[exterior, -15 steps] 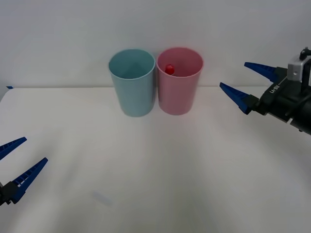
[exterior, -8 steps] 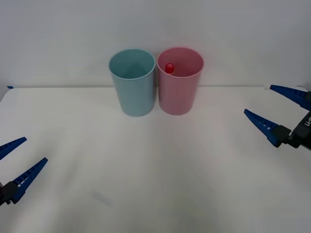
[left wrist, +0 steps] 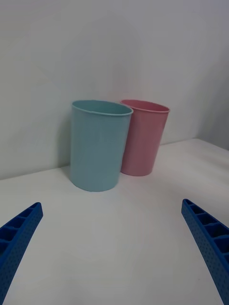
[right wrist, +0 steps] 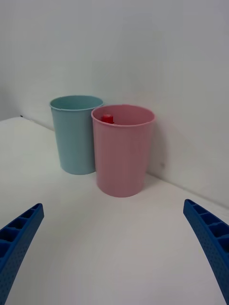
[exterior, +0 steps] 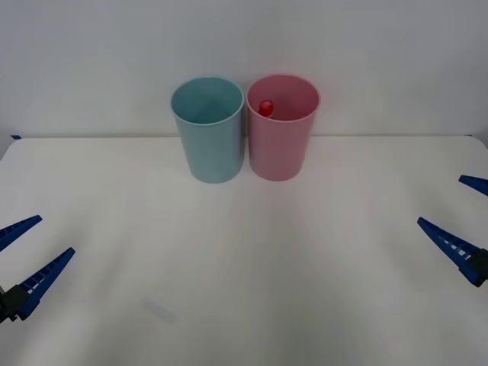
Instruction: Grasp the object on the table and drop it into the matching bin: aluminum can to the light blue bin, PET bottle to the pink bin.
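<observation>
The PET bottle [exterior: 265, 107] stands inside the pink bin [exterior: 281, 141], with just its red cap [right wrist: 107, 118] showing below the rim. The pink bin [right wrist: 121, 157] stands at the back of the white table [exterior: 244, 259], touching the light blue bin [exterior: 208, 137] on its left. My right gripper [exterior: 467, 217] hangs open and empty at the table's right edge, well away from the bins. Low at the front left my left gripper [exterior: 27, 254] is parked, open and empty. From the left wrist view the light blue bin [left wrist: 99, 145] stands in front of the pink bin [left wrist: 144, 138].
A plain white wall rises right behind the bins. A faint smudge [exterior: 160, 310] marks the tabletop near the front left.
My right gripper, open and empty, has drawn back from beside the pink bin, moving right and down toward the table's right edge. The left arm has stayed still.
</observation>
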{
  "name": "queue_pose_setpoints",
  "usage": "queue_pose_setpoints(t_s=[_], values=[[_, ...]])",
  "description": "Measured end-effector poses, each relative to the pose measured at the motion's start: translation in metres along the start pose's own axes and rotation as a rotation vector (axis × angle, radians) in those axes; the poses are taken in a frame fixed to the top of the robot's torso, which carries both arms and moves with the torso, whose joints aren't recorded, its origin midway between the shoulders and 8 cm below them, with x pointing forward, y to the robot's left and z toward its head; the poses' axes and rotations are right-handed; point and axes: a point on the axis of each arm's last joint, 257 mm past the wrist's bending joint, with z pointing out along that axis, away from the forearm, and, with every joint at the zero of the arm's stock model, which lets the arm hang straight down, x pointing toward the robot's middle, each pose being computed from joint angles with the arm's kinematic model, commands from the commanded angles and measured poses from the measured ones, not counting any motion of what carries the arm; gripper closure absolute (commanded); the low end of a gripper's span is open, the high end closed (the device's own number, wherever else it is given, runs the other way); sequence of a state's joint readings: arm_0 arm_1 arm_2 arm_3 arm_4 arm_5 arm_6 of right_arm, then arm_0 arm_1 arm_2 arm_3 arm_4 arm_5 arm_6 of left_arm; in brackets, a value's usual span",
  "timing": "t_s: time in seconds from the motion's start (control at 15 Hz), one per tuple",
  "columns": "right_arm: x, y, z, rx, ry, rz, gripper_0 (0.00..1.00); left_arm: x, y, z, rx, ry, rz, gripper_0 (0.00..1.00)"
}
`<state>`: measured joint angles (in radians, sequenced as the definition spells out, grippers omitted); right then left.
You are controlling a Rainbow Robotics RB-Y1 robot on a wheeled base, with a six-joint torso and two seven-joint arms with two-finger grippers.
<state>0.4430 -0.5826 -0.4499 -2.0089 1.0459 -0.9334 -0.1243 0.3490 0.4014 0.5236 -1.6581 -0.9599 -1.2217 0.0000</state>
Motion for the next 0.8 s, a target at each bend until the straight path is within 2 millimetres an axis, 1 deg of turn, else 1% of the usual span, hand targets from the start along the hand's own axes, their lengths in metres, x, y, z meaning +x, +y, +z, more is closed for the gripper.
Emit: queue_pose_setpoints(t_s=[0.2, 0.4, 0.8], values=[[0.015, 0.007, -0.015, 0.023, 0.012, 0.019, 0.00, 0.000, 0.000, 0.000, 0.000, 0.000, 0.000, 0.00], [0.029, 0.014, -0.026, 0.055, 0.015, 0.056, 0.00, 0.000, 0.000, 0.000, 0.000, 0.000, 0.000, 0.00], [0.044, 0.025, -0.035, 0.086, 0.017, 0.110, 0.00, 0.000, 0.000, 0.000, 0.000, 0.000, 0.000, 0.00]])
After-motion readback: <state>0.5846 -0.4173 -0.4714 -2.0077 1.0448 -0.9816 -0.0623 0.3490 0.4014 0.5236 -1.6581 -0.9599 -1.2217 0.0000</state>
